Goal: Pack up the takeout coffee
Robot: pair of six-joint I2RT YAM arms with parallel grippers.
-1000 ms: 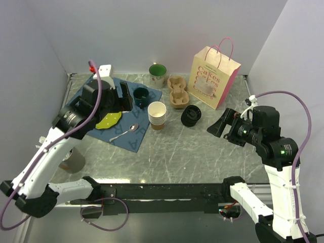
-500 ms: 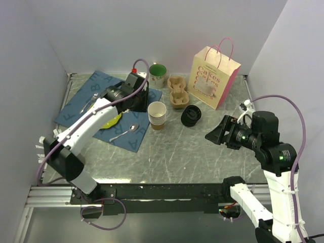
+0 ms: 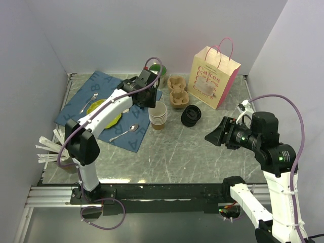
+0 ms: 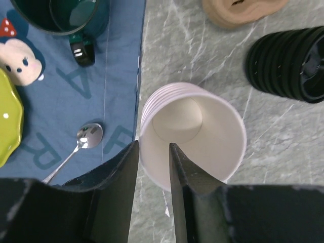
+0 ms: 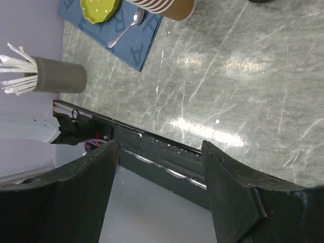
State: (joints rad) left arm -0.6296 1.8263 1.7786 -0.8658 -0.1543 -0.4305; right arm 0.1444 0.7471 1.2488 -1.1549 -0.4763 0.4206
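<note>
The takeout coffee, a lidded cup, is out of view. A stack of lidless brown paper cups (image 3: 157, 115) (image 4: 202, 126) with white insides stands at the blue mat's right edge. My left gripper (image 3: 153, 101) (image 4: 153, 147) hangs over it with its jaws straddling the left rim, one finger outside and one inside, not yet shut on the cup wall. A stack of black lids (image 3: 191, 115) (image 4: 288, 66) stands upright to the right. My right gripper (image 3: 215, 135) (image 5: 160, 147) hovers open over the right side of the table, holding nothing.
A pulp cup carrier (image 3: 177, 91) and a pink-handled paper bag (image 3: 212, 76) stand at the back. On the blue mat (image 3: 83, 104) lie a spoon (image 4: 86, 139), a yellow-green plate (image 4: 7, 126) and a teal mug (image 4: 66, 15). A straw holder (image 5: 61, 76) sits front left.
The left arm swung right from over the mat to the cup stack and its jaws narrowed around the rim. The right gripper narrowed a little and shifted slightly left.
</note>
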